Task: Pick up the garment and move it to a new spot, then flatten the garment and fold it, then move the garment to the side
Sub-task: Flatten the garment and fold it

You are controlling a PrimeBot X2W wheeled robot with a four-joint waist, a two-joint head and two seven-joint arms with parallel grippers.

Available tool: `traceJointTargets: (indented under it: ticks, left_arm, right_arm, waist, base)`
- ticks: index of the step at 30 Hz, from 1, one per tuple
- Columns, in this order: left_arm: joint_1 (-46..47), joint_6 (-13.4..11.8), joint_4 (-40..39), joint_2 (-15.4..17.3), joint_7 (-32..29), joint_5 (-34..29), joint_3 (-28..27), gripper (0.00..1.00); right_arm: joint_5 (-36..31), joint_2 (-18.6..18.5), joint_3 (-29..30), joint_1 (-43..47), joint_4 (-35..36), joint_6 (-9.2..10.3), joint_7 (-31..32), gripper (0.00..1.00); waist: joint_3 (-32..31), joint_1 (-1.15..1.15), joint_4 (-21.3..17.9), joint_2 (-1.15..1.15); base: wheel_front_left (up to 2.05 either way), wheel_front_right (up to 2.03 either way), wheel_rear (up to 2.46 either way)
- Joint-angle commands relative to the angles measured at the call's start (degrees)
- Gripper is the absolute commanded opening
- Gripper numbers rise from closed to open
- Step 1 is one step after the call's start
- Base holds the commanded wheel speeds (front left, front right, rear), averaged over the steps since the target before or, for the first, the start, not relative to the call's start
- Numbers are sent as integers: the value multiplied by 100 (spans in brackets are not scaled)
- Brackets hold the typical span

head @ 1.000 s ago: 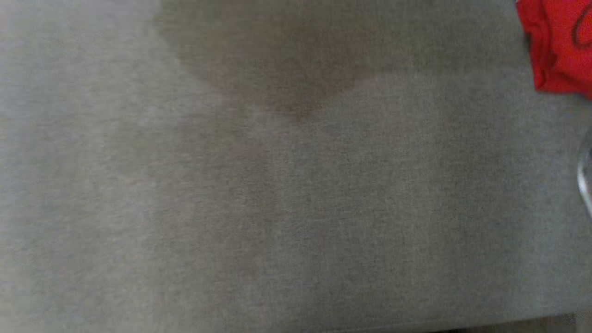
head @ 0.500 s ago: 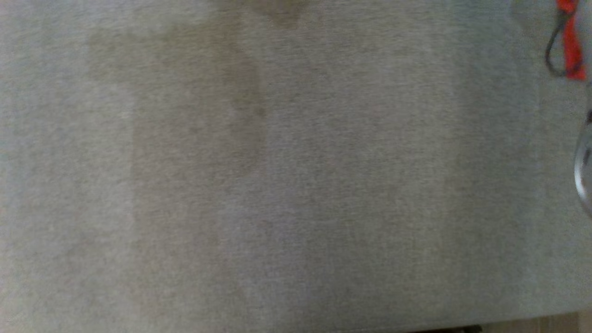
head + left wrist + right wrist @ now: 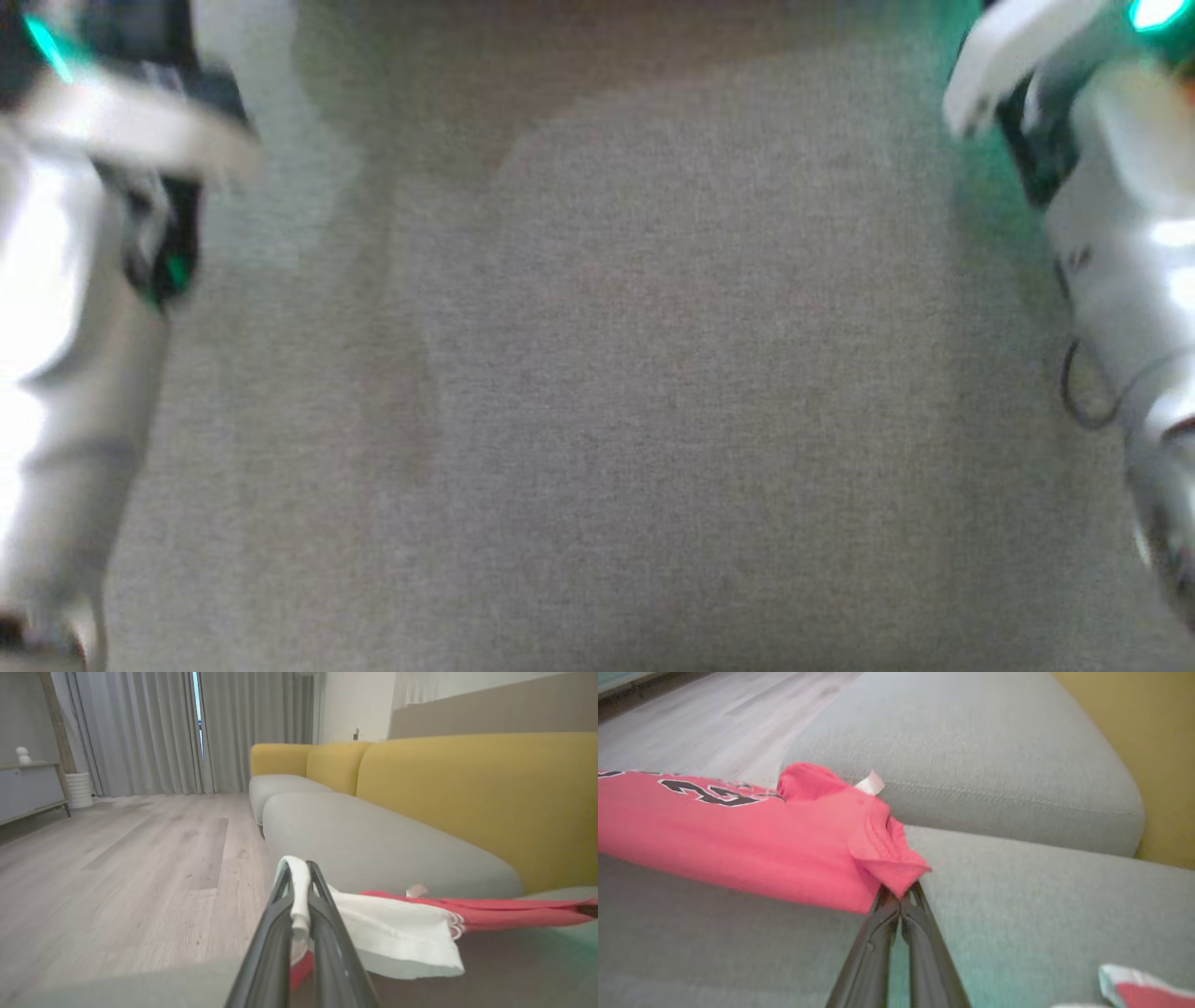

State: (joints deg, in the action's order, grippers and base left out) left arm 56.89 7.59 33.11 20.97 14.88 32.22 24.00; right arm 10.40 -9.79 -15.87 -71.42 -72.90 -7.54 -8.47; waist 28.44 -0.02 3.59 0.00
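The garment [image 3: 738,830] is a red shirt with black lettering and a white part [image 3: 397,933]. It hangs stretched a little above the grey sofa seat [image 3: 1017,896]. My left gripper [image 3: 300,865] is shut on the garment's white edge, and the red cloth [image 3: 504,910] runs off to the right of it. My right gripper [image 3: 901,896] is shut on a red corner, with the shirt spreading away to the left. In the blurred head view my left forearm [image 3: 65,327] and right forearm [image 3: 1130,261] flank a bare stretch of seat fabric [image 3: 653,373].
A yellow sofa backrest [image 3: 467,793] rises behind the grey cushions [image 3: 373,844]. Wood floor [image 3: 140,858] lies beyond the seat's edge, with grey curtains [image 3: 140,732] and a low sideboard [image 3: 28,788] far off. A small white and red bit of cloth [image 3: 1134,984] shows at the right wrist view's lower right.
The head camera has swung. The red garment at the picture's top right has slid out of it, and both pale forearms have come in at the sides.
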Motion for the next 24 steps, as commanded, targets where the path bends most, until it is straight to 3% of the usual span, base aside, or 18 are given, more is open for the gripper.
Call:
traceJointTargets:
  ticks: [1,7,12,13,19,24]
  left_arm:
    - [-265,-10,-229,416,11,112,-61,0]
    - [-1562,-10,-499,794,11,509,687,0]
    - [-2288,-10,-796,1019,-43,776,1258,0]
    - [-2509,-10,-921,1111,-80,838,1414,0]
    - [-3116,-62,-1279,1331,-192,903,1632,0]
    - [-3689,-320,-1710,1540,-234,1021,1625,0]
  right_arm:
    - [185,-17,-226,286,138,5,80,0]
    - [1069,-387,-1199,1337,732,5,660,0]
    - [1956,-1019,-1982,2119,1574,5,1334,0]
    - [2289,-1295,-2248,2372,1936,5,1589,0]
    - [3182,-1973,-2813,3003,2950,5,2221,0]
    - [3773,-2415,-3102,3532,3688,5,2621,0]
  waist:
    - [-474,2,177,0]
    - [-1106,2,338,0]
    - [-1502,2,456,0]
    - [-1629,2,478,0]
    - [-1962,2,454,0]
    - [-2301,2,362,0]
  base:
    - [0,0,0]
    - [0,0,0]
    - [0,0,0]
    - [0,0,0]
    - [0,0,0]
    - [0,0,0]
